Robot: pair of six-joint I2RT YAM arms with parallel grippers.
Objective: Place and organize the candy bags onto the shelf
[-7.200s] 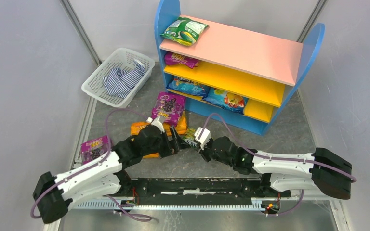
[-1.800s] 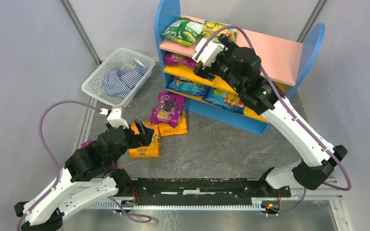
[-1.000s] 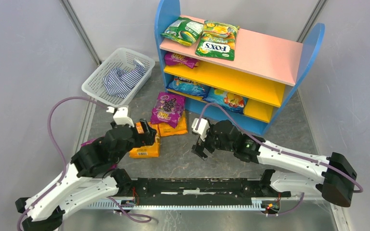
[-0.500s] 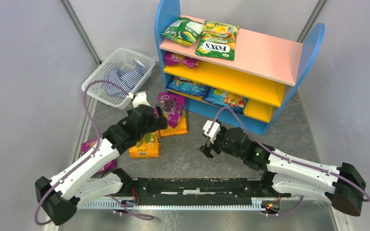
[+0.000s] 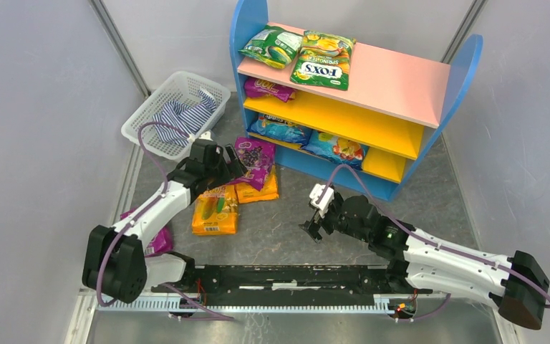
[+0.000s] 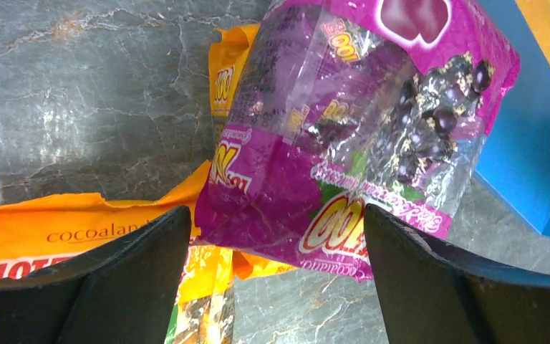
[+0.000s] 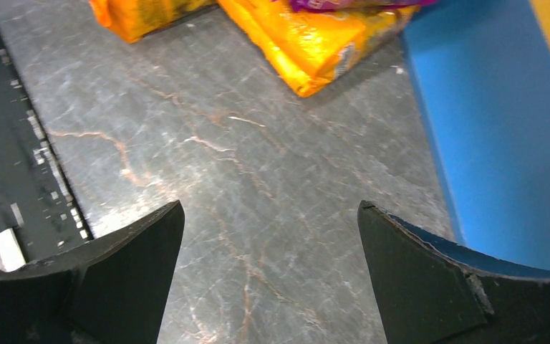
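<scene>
The shelf (image 5: pixel 390 77) stands at the back right. A green candy bag (image 5: pixel 274 45) and the FOX'S bag (image 5: pixel 323 59) lie on its pink top board, and a purple bag (image 5: pixel 265 88) lies on the yellow board. On the floor a purple "100" bag (image 5: pixel 256 158) rests on two orange bags (image 5: pixel 215 211). My left gripper (image 5: pixel 230 168) hovers open at that purple bag's near edge; in the left wrist view the bag (image 6: pixel 351 143) lies just beyond the left gripper (image 6: pixel 276 215). My right gripper (image 5: pixel 314 231) is open over bare floor, nothing between its fingers (image 7: pixel 136 251).
A white mesh basket (image 5: pixel 142 115) holding a striped cloth (image 5: pixel 182 118) sits at the back left. Two blue bags (image 5: pixel 281 130) fill the shelf's bottom tier. Another purple bag (image 5: pixel 160 240) lies partly under my left arm. The shelf's blue base (image 7: pixel 494 122) is beyond my right gripper.
My left arm has stretched forward from the orange bags to the purple bag on the floor. My right arm has moved slightly to the right, still open.
</scene>
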